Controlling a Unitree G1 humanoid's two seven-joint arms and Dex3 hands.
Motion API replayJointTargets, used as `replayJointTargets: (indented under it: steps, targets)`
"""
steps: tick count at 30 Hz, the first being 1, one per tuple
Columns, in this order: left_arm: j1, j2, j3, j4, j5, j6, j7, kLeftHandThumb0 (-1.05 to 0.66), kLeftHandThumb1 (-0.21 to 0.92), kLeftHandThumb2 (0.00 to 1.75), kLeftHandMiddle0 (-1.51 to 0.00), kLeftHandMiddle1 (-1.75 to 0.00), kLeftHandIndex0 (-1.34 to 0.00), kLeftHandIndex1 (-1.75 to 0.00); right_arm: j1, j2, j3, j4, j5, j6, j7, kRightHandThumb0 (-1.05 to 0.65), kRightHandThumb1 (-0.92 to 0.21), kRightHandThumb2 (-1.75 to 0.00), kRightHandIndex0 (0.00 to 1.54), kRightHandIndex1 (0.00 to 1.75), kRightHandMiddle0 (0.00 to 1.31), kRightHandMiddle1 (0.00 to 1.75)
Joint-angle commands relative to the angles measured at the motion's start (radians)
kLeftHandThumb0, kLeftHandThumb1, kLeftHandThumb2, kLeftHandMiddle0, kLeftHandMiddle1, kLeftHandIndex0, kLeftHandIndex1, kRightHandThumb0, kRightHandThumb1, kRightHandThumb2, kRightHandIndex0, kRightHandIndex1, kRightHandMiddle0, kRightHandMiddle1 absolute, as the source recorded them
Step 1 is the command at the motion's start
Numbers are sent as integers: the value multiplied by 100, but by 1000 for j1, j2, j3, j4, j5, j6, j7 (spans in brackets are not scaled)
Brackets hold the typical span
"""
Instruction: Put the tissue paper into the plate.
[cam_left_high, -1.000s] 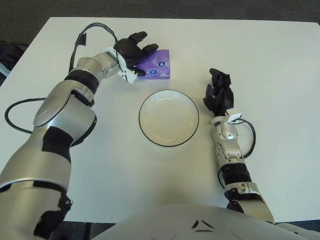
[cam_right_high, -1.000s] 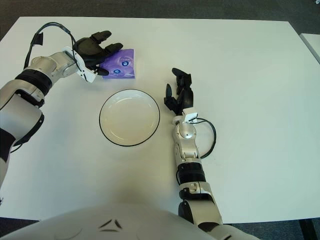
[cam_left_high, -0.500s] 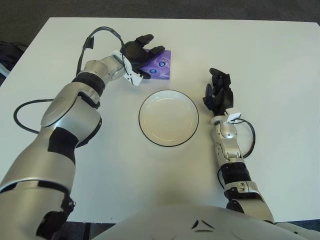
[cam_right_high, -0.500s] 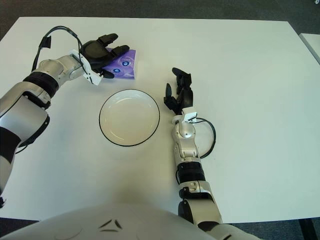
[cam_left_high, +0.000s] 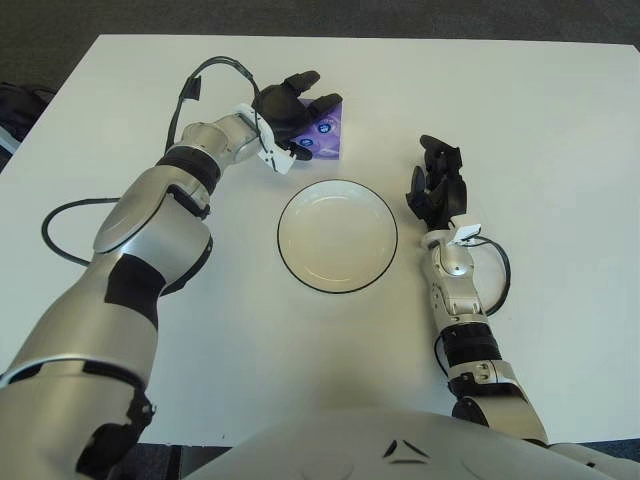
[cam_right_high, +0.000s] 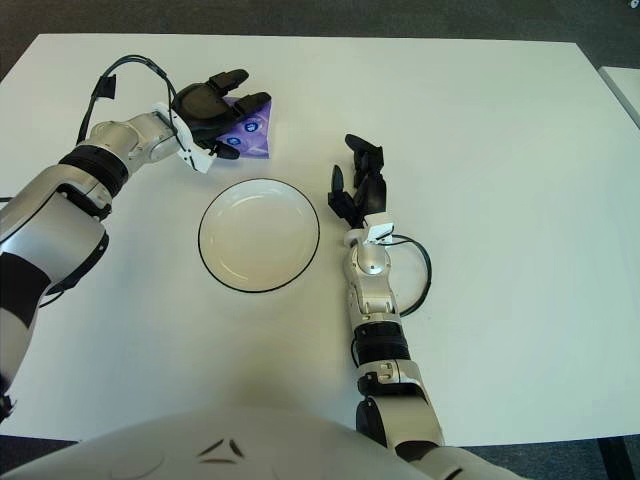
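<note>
The plate sits mid-desk with its bowl unoccupied and open from above. At its 11 o'clock the left hand lies over the tissue paper; a narrow strip of bare desk separates that pack from the plate rim. At the plate's 3 o'clock the right hand stands just beside the rim, narrowing approach from that side. A black cable loops at 9 o'clock, well apart.
</note>
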Motion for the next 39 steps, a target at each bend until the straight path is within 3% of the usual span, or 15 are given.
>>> replayJointTargets:
  steps: [1, 25, 39]
  targets:
    - [16, -12, 2, 6, -8, 0, 13, -99, 92, 83, -8, -1, 0, -20, 82, 3, -15, 68, 4, 86, -18, -57, -86, -63, 29, 25, 0, 91]
    - [24, -59, -9, 47, -4, 57, -43, -101, 92, 85, -8, -1, 0, -18, 105, -4, -17, 34, 6, 94, -19, -56, -86, -62, 30, 25, 0, 95]
    - [50, -65, -36, 84, 11, 140, -57, -101, 92, 83, -7, 0, 0, -21, 123, -7, -19, 17, 13, 91, -10, -55, -86, -63, 31, 26, 0, 97]
